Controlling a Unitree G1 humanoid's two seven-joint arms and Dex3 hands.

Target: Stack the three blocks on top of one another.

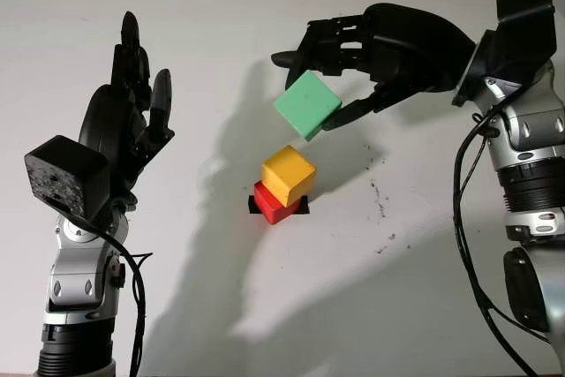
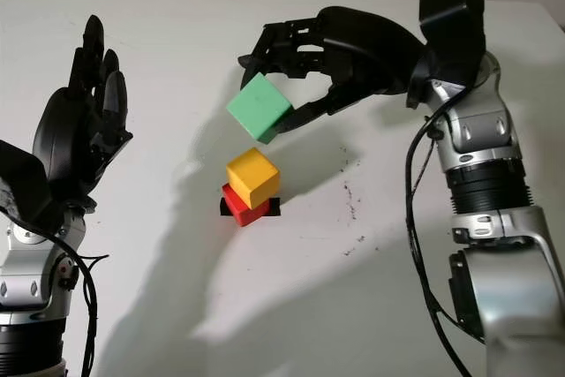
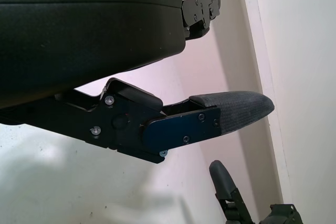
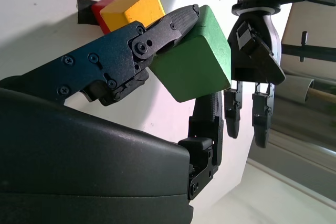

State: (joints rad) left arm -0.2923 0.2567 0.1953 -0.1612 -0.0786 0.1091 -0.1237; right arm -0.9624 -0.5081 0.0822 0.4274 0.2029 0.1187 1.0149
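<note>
While raised at the table's left: left hand point(image 1: 128, 108) open
Right hand point(image 1: 353, 64): grips green block point(image 1: 307, 104)
Below it: yellow block point(image 1: 289, 174) sits on red block point(image 1: 274, 205)

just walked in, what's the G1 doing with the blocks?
It is stacking blocks. The right hand holds the green block in the air, tilted, above and a little behind the stack. The yellow block already sits on the red block, which rests on a black mark on the white table. The green block has not yet touched the yellow one. The left hand is open, raised off to the left side, holding nothing.
</note>
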